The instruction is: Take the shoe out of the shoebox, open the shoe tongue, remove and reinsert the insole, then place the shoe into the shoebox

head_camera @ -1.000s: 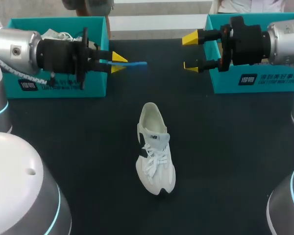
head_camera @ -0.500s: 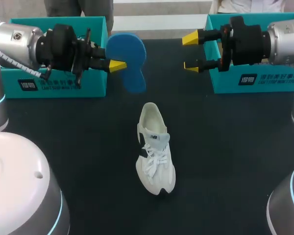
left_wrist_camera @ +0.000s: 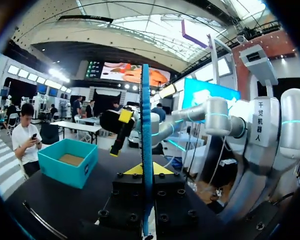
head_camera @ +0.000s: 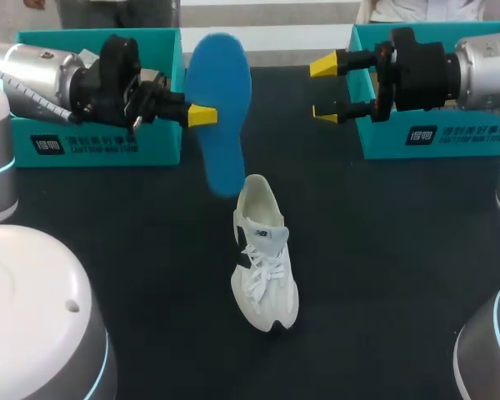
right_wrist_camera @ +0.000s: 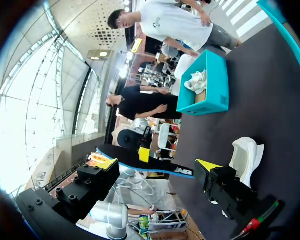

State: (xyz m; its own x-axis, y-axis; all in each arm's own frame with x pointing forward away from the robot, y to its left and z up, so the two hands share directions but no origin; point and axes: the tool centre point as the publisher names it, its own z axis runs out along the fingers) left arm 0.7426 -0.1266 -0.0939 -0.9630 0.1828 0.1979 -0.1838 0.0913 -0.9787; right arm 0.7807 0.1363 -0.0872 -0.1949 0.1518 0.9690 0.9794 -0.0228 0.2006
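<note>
- Our left fingers [head_camera: 202,115] are shut tight on the blue insole [head_camera: 219,112]. They hold it up in the air, right by the left shoebox [head_camera: 100,148].
- The insole hangs long-ways. Its low end is near the heel of the white shoe [head_camera: 262,254]; we can't tell if they touch.
- In the left wrist view the insole stands thin & straight up betw. the 2 yellow tips.
- The shoe sits in the middle of the dark table [head_camera: 383,275], laces up, heel toward the boxes, out of both boxes.
- Our right fingers [head_camera: 327,112] are wide open w/ nothing in them. They are up by the right shoebox [head_camera: 433,137] & point across at the insole.
- Another white shoe [right_wrist_camera: 196,82] lies in the left shoebox.
</note>
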